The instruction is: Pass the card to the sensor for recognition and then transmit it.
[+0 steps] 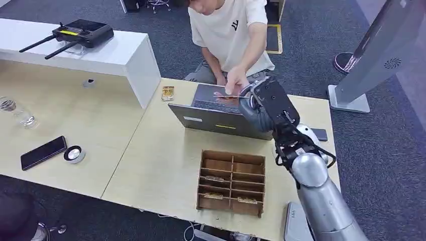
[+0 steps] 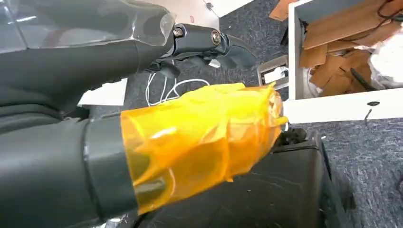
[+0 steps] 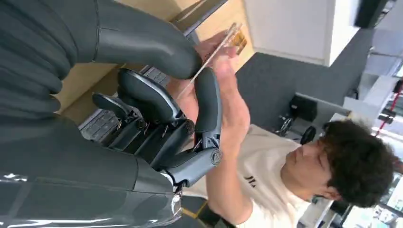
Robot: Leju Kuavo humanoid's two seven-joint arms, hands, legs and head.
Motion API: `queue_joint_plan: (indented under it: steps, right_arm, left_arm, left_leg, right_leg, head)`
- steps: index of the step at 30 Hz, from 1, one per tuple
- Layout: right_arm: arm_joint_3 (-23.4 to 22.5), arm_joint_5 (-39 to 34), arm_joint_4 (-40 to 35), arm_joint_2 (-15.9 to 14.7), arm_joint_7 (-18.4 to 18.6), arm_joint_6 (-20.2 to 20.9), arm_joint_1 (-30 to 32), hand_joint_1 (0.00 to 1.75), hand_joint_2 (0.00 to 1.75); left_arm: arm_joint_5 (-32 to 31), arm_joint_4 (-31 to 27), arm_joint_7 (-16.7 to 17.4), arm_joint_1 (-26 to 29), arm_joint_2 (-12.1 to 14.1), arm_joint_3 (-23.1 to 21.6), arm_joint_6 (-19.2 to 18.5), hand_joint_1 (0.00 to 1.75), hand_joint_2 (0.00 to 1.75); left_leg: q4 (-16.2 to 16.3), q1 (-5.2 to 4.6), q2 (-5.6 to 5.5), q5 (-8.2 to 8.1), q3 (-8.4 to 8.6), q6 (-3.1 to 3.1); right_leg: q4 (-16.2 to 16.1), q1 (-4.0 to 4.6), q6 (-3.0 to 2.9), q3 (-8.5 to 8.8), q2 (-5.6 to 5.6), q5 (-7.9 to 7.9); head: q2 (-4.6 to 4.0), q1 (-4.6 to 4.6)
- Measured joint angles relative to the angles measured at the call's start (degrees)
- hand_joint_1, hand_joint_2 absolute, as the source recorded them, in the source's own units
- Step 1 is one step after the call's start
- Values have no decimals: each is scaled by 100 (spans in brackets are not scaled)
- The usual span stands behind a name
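**Card handover above the laptop**

The right hand (image 1: 257,100) is raised over the laptop (image 1: 221,118), which sits open at the far edge of the worktop (image 1: 161,165), and it pinches the card (image 3: 209,59) between its thick thumb and a darker finger. In the right wrist view the card shows edge-on as a thin pale strip. Its long axis runs out from the pinch, sideways to the left across the laptop; the free end sticks out past the fingers. The person's hand (image 3: 223,95) is against the card and the robot's fingers, apparently closing on the free end.

The step in hand looks like the transmit: giving the card over. To do it well, the hand should hold steady with the free end offered, keep the pinch until the person plainly has the card, then ease the thumb away without tugging or twisting. Letting go early would likely drop the card onto the keyboard.

The left hand (image 2: 199,137), wrapped in yellow film, hangs low over the floor; whether its fingers are curled or apart I cannot tell.
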Motion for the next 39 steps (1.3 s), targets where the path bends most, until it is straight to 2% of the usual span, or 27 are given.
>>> queue_joint_plan:
  steps: [2, 3, 4, 5, 12, 16, 22, 32, 33, 39]
  right_arm:
    - [-22, 276, 213, 59, 2, -77, -20, 175, 175]
    - [-24, 427, 309, 70, 7, -96, -21, 21, 175]
    - [-37, 611, 377, 74, 33, -94, -20, 7, 175]
    - [-37, 699, 400, 76, 37, -88, -16, 0, 175]
    - [-37, 1076, 486, 105, 120, -66, 5, 0, 175]
    - [-46, 1008, 464, 116, 37, -59, 57, 0, 175]
    - [-238, 389, -25, 210, -227, 54, 376, 0, 175]
    - [-653, -1136, -1281, 225, -1017, 227, 1383, 0, 175]
    - [-678, -1263, -1381, 221, -1098, 256, 1498, 0, 0]
    - [-868, -1736, -1962, 107, -1554, 369, 2210, 0, 0]
  left_arm:
    - [-59, 7, 0, -4, -15, 0, -15, 0, 0]
    - [-90, 13, 0, -4, -15, 0, -22, 0, 0]
    - [-133, 17, 0, -4, -15, 0, -31, 0, 0]
    - [-155, 22, 2, -4, -17, 0, -31, 0, 0]
    - [-236, 26, 46, -7, -41, 0, -44, 0, 0]
    - [-260, 26, 77, -12, -59, 0, -57, 0, 0]
    - [-363, 26, 114, -37, -79, 0, -199, 0, 0]
    - [-463, 26, -57, -31, -105, 2, -247, 0, 0]
    - [-455, 26, -77, -25, -105, 2, -240, 0, 0]
    - [-394, 26, -131, 12, -105, 4, -199, 0, 0]
  left_leg:
    - [0, 0, 0, 0, 0, 0]
    - [0, 0, 0, 0, 0, 0]
    - [0, 0, 0, 0, 0, 0]
    - [0, 0, 0, 0, 0, 0]
    - [0, 0, 1, 0, 0, 0]
    - [0, 0, 1, 0, 1, 0]
    - [0, 0, 0, -1, 0, 0]
    - [0, 0, 0, -3, -2, 2]
    - [0, 0, 0, -3, -1, 2]
    - [0, 0, 0, -4, -2, 3]
  right_leg:
    - [0, 0, 0, 0, 0, 0]
    - [0, 0, 0, 0, 0, 0]
    - [0, 0, 0, -1, 0, 0]
    - [0, 0, 0, -1, 0, 0]
    - [0, 0, 0, -2, 1, 0]
    - [0, 0, 0, -2, 1, 0]
    - [0, 0, 0, -4, 0, 0]
    - [-3, 0, 1, -6, 0, -1]
    - [-3, 0, 0, -6, 0, -1]
    - [-3, 0, 1, -7, 0, -2]
  head:
    - [0, -2]
    - [0, 0]
    - [0, 0]
    - [0, 0]
    - [0, -2]
    - [0, -2]
    - [0, 0]
    - [0, 0]
    - [0, -2]
    - [0, -2]
